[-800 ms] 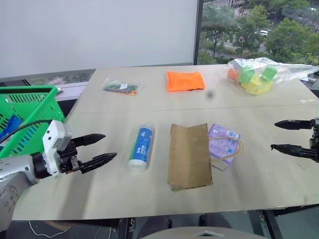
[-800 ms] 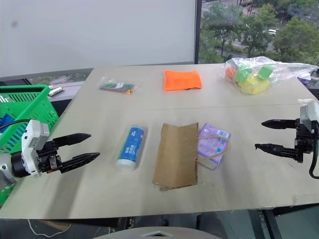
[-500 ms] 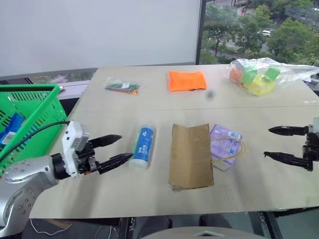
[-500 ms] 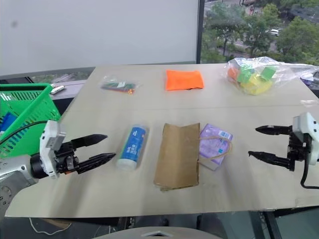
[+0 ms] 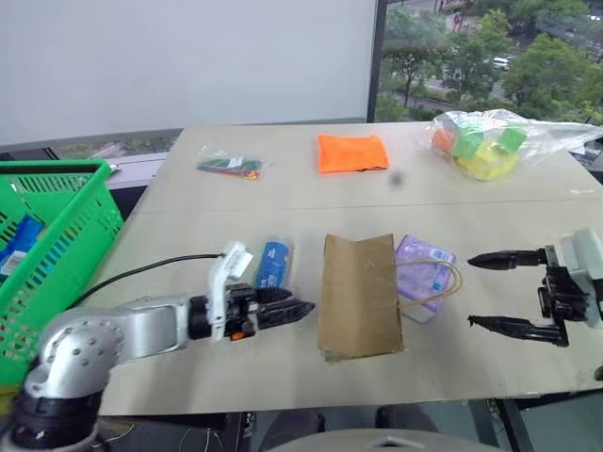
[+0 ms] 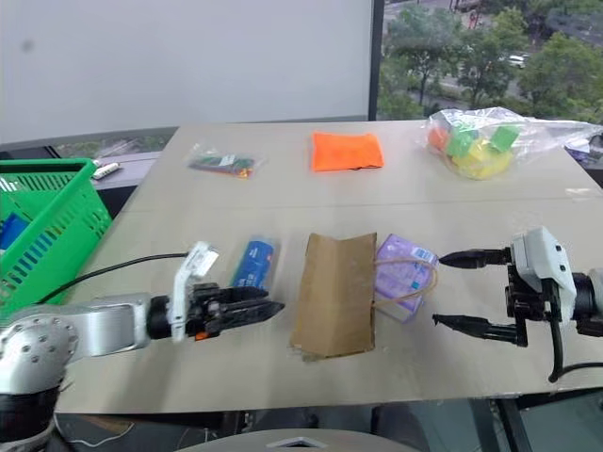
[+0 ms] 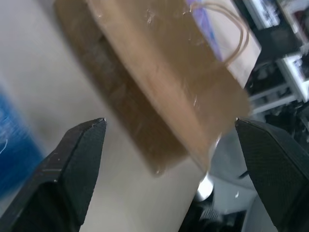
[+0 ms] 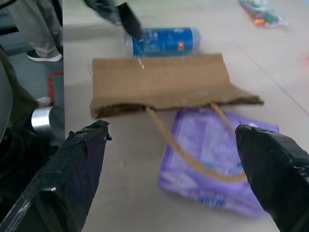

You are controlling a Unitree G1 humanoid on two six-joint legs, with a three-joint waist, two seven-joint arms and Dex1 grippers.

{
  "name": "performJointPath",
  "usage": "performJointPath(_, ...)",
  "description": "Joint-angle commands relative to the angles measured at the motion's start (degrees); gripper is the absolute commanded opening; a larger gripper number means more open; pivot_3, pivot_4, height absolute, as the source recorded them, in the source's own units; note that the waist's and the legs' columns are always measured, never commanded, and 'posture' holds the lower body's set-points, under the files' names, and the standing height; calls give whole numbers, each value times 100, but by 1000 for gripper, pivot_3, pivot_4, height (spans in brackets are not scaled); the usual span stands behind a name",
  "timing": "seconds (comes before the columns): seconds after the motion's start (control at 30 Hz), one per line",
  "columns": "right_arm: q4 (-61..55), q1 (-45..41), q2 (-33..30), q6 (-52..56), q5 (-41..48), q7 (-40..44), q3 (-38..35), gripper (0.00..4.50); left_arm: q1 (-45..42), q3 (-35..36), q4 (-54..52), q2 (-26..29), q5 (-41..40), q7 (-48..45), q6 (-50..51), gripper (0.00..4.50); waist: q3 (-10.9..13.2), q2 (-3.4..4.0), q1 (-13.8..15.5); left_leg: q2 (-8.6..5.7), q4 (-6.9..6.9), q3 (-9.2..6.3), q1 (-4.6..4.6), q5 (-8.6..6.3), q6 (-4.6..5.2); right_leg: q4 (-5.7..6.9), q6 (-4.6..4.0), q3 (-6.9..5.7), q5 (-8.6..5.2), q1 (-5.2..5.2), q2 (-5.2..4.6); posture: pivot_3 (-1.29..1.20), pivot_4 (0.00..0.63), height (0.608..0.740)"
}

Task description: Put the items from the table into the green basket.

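a pale beige wooden table point(image 5: 528, 212) with a seam across it stands before a white wall and a window onto green trees.

the left gripper point(image 6: 268, 307) lies low over the table with its black fingers spread wide, as its wrist view shows, and nothing between them. just beside it, on its far side, lies the white bottle with a blue label point(image 6: 250, 265), partly hidden by the arm. just past the fingertips lies the flat brown paper bag point(image 5: 358, 292), and touching that bag's far edge, under its looped handle, the purple tissue pack point(image 5: 424, 273).

the right gripper point(image 5: 485, 292) hangs beyond the pack, fingers wide apart and pointed back toward it, empty.

further up the table from both grippers lie the orange folded cloth point(image 5: 352, 152), the small clear bag of colourful pieces point(image 5: 228, 166) and the large clear bag of chunky coloured blocks point(image 5: 480, 141), all well apart from the grippers.

behind the left arm, off the table's edge, stands the bright green lattice basket point(image 5: 71, 235); something blue shows inside it, too unclear to name.

all six items still lie on the table, so the task looks barely begun; the left gripper seems set for the bottle or the bag.
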Motion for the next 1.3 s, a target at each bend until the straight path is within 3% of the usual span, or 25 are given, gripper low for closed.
performJointPath(0.03,-312,42,40,42,170,-212,-401,4500,-385,-560,349,-439,-113,731,149,4366,-3,4,-54,1,0,4,2,1,-2,0,0,5,0,0,2,-60,0,740)
performJointPath(0.07,-363,122,48,12,167,-188,-435,4500,-489,-770,405,-560,64,754,207,4366,-3,4,-82,1,0,11,3,2,-4,2,0,9,0,-1,7,-67,0,740)
performJointPath(0.17,-484,425,59,-90,56,-121,-571,4500,-704,-1201,511,-804,500,650,279,3549,-5,0,-158,-2,1,15,3,3,-6,2,-1,11,0,0,12,-85,0,740)
performJointPath(0.4,-733,527,214,-44,218,-398,-651,4500,-720,-1020,368,-806,914,71,15,257,-6,-2,-309,-2,2,39,11,4,-6,2,-1,33,-1,1,18,-75,0,740)
performJointPath(0.43,-747,508,248,-51,242,-432,-619,4500,-668,-859,273,-800,905,-4,-106,94,-5,-3,-311,-2,3,42,10,4,-6,2,-1,35,-1,1,19,-67,0,740)
performJointPath(0.57,-765,269,432,-46,417,-605,-454,4500,-484,229,-167,-861,878,-244,-1043,94,-3,-7,-298,3,3,46,10,4,-7,2,-1,41,-1,-2,19,-25,0,740)
performJointPath(0.63,-784,-72,557,-43,492,-728,-156,4500,-625,979,86,-648,1068,56,-1378,94,-3,-7,-295,4,4,45,11,4,-7,2,-1,41,-1,-1,17,-2,0,740)
performJointPath(0.73,-685,-517,717,-141,397,-812,249,4500,-948,1520,707,-387,1634,334,-1785,94,-3,-7,-269,5,3,40,15,4,-6,3,-2,36,0,1,22,24,0,740)
performJointPath(0.83,-524,-1020,843,-175,311,-854,643,4500,-1644,1727,1939,-130,2291,749,-1953,94,-1,-15,-172,-6,5,37,15,4,-6,2,-1,32,0,1,23,61,0,740)
performJointPath(1.0,-348,-1555,923,-130,265,-948,919,4500,-2687,1331,3549,110,3307,566,-1972,94,-4,-37,-3,-30,3,10,-4,4,-7,-2,-1,12,1,-9,9,72,0,740)
performJointPath(1.1,-378,-1758,897,2,362,-1050,982,4500,-3407,1178,4971,111,3961,426,-2284,827,-13,-51,54,-41,8,-21,-52,5,-9,-2,0,-15,2,-52,-8,67,0,740)
performJointPath(1.17,-406,-1789,885,42,374,-1069,992,4500,-3647,1300,5366,98,4063,335,-2254,1714,-20,-63,42,-50,11,-28,-90,12,-19,10,3,-18,6,-93,-12,49,0,740)
performJointPath(1.27,-487,-1787,820,111,394,-1101,954,4500,-3531,1598,4976,179,3769,121,-1623,3116,-18,-66,-22,-41,7,-33,-104,13,-22,12,3,-19,6,-111,-44,33,0,740)
performJointPath(1.3,-538,-1783,785,165,428,-1145,901,4500,-3231,1633,4441,253,3542,-88,-1242,3116,-18,-66,-47,-40,7,-35,-110,13,-22,11,3,-21,6,-116,-45,30,0,740)
